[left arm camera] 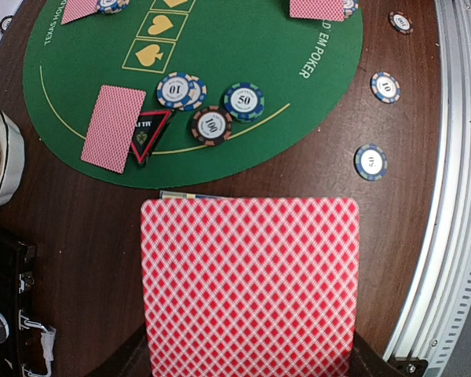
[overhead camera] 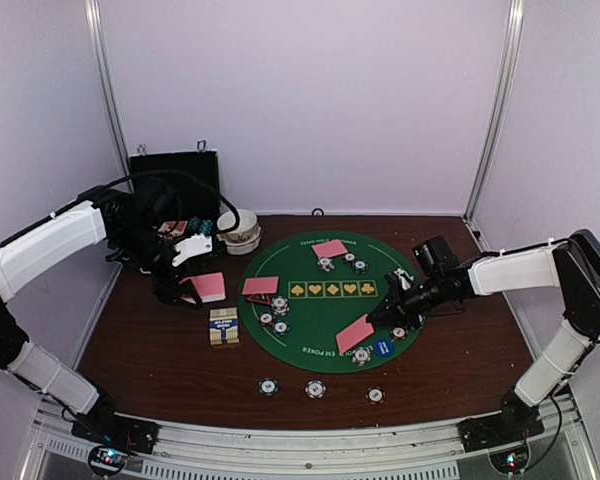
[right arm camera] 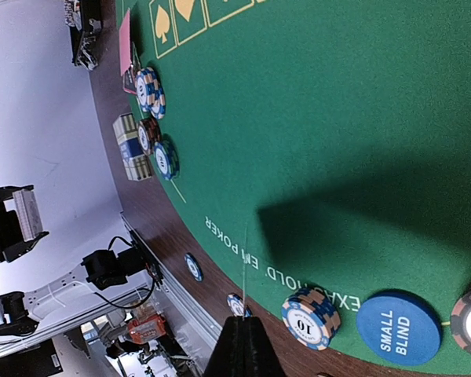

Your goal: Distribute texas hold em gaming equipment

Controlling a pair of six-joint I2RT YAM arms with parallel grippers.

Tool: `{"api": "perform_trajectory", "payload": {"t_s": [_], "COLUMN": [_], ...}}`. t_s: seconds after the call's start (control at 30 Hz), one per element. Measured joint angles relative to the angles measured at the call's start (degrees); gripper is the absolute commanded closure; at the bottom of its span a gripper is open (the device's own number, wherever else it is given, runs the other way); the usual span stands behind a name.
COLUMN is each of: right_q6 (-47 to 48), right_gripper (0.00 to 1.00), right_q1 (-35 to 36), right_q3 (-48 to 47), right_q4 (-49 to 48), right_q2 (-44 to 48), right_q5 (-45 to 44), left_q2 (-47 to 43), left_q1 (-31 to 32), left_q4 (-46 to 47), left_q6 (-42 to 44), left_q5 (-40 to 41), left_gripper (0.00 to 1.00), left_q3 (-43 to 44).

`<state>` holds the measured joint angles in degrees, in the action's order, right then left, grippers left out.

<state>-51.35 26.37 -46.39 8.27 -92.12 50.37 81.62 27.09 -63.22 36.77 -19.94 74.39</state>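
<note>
Top external view: the left end effector [overhead camera: 188, 290] is closed on a pink-backed deck [overhead camera: 209, 287], held over the bare surface [overhead camera: 150, 360] just left of the green felt mat [overhead camera: 310, 322] and just beyond the card box [overhead camera: 223, 325]. Left wrist view confirms the grip: the pink-backed deck [left arm camera: 250, 283] fills the lower frame, back up, and hides the fingertips. The right end effector [overhead camera: 382, 316] is closed on a single card [overhead camera: 355, 333] over the near right part of the mat. In the right wrist view this single card [right arm camera: 243, 267] appears edge-on as a thin line rising from the shut fingers [right arm camera: 231, 357], with its shadow on the felt – contact with the mat cannot be determined. Two dealt cards lie face down on the mat: one at the far side [overhead camera: 330, 248], one at the left edge [left arm camera: 112, 127]. The red-triangle marker [left arm camera: 147, 135] touches the left-edge one. Chips marked 10 [left arm camera: 177, 90], 50 [left arm camera: 243, 100] and 100 [left arm camera: 212, 126] cluster just beside that marker. The blue SMALL BLIND button [right arm camera: 398, 327] lies near the mat's near right rim, just beside another 10 chip [right arm camera: 310, 316]. Three loose chips [overhead camera: 315, 388] rest on the bare surface between the mat and the near edge
</note>
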Motion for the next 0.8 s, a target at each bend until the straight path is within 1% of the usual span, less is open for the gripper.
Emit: {"api": "perform_trajectory", "payload": {"t_s": [0.23, 0.5, 0.63, 0.73, 0.8], "right_q6": [4.22, 10.27, 14.38, 17.57, 19.17], "right_gripper": [1.00, 1.00, 0.88, 0.76, 0.66], "right_q1": [0.00, 0.00, -0.02, 0.00, 0.00], "right_q3": [-2.14, -9.29, -11.93, -12.90, -13.20], "right_q4": [2.69, 6.36, 11.39, 15.67, 18.56], "right_q2": [-3.85, -8.00, -8.28, -8.28, -8.26], "right_q5": [0.02, -0.33, -2.10, -4.17, -5.62], "left_q2": [0.00, 0.00, 0.00, 0.00, 0.00], "left_q1": [0.00, 0.00, 0.00, 0.00, 0.00], "left_q4": [-0.07, -0.13, -0.13, -0.15, -0.15], "left_q6": [0.00, -0.02, -0.02, -0.02, -0.02], "left_q5": [-0.04, -0.39, -0.44, -0.44, -0.48], "left_gripper": [1.00, 1.00, 1.00, 1.00, 1.00], "left_q3": [0.00, 0.00, 0.00, 0.00, 0.00]}}
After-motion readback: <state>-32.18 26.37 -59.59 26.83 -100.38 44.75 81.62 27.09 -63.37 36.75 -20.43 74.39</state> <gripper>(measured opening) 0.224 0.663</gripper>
